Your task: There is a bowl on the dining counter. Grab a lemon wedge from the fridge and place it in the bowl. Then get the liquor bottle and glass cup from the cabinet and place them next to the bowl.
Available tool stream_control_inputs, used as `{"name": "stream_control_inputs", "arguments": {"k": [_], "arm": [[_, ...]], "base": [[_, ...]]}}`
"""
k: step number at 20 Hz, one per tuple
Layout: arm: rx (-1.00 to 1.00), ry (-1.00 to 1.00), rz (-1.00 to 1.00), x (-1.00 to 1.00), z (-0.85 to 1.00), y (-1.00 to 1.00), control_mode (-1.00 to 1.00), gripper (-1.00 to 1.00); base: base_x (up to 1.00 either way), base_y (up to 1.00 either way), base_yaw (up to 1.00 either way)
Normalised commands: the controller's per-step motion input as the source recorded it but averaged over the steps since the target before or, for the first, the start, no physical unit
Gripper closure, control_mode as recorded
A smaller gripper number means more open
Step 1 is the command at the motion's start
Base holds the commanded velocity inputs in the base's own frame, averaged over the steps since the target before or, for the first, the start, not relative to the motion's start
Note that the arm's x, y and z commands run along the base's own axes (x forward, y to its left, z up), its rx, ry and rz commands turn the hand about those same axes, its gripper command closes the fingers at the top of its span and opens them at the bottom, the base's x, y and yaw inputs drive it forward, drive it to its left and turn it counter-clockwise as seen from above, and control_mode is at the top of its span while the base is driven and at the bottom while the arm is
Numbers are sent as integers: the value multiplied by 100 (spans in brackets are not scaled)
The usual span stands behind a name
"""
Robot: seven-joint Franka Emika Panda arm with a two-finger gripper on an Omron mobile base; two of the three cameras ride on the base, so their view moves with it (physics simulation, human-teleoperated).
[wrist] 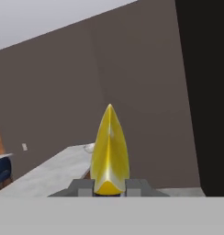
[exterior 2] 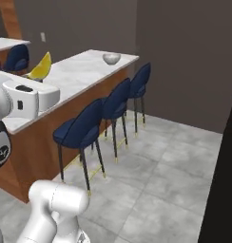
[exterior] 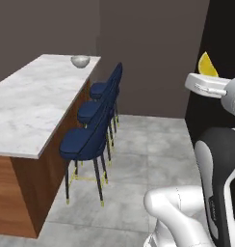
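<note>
The claw [wrist: 109, 187] is clamped narrow on the lemon wedge [wrist: 109, 151], whose pointed tip stands up at the centre of the hand view. In the left base view the wedge [exterior: 207, 65] pokes up at the upper right, its lower part hidden behind the white hand. The bowl [exterior: 80, 61] sits at the far end of the table [exterior: 28, 106] (upper left of that frame), small and hard to make out. Three blue stools [exterior: 85, 142] line the table's side.

Veined marble dining counter [exterior: 28, 103] on wood base, glossy lemon wedge [wrist: 109, 151], glassy bowl [exterior: 80, 61]
</note>
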Motion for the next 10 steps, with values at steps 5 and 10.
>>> {"name": "stream_control_inputs", "arguments": {"k": [5, 10], "arm": [[0, 0, 0, 0, 0, 0, 100, 100], [0, 0, 0, 0, 0, 0, 100, 100]], "base": [[33, -81, 28], [56, -55, 37]]}}
